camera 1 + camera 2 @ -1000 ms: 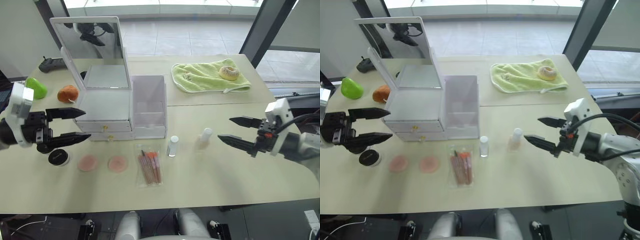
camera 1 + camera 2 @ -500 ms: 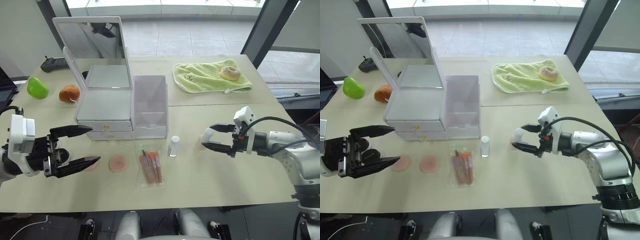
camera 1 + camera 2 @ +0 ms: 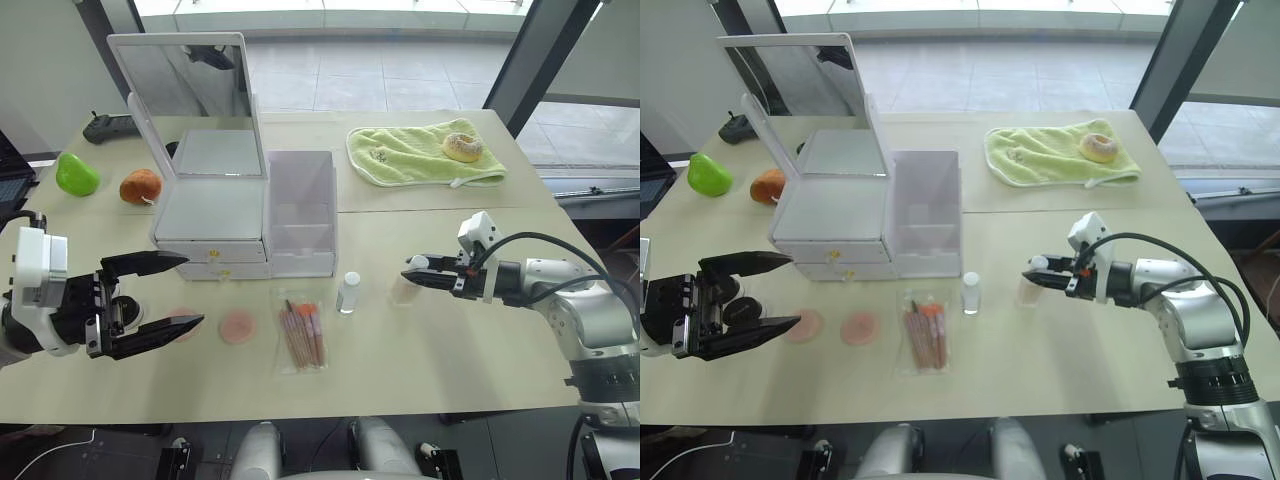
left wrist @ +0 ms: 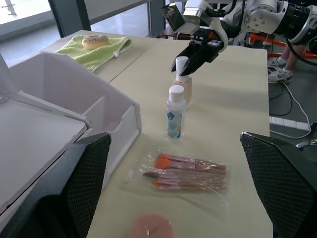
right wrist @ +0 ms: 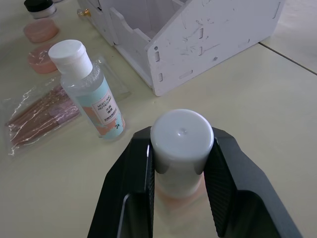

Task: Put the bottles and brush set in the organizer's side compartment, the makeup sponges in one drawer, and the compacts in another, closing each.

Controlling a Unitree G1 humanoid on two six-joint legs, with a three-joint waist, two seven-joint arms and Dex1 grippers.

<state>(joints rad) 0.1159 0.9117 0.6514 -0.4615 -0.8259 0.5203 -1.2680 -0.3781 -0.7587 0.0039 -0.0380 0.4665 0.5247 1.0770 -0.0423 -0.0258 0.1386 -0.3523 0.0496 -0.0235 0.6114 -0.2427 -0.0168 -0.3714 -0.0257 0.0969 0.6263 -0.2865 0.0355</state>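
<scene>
My right gripper (image 3: 417,268) is shut on the white cap of the taller peach-beige bottle (image 5: 182,136), which stands upright on the table. The short clear bottle (image 3: 348,292) stands just left of it, apart. The brush set (image 3: 301,335) lies flat in front of the organizer (image 3: 210,215), whose drawers are shut and whose side compartment (image 3: 300,215) is open-topped. One makeup sponge (image 3: 237,326) lies left of the pouch; the other (image 3: 805,322) is partly behind my open left gripper (image 3: 195,290). A black compact (image 3: 737,312) sits between that gripper's fingers, further back.
A green towel (image 3: 400,155) with a doughnut-shaped object (image 3: 461,146) lies at the back right. A green fruit (image 3: 76,174), an orange fruit (image 3: 138,186) and a black remote (image 3: 110,125) sit left of the organizer's upright mirror (image 3: 185,75).
My right gripper reached in to the peach-beige bottle and shut on its cap. My left gripper moved level from beside the drawers toward the sponges, staying open.
</scene>
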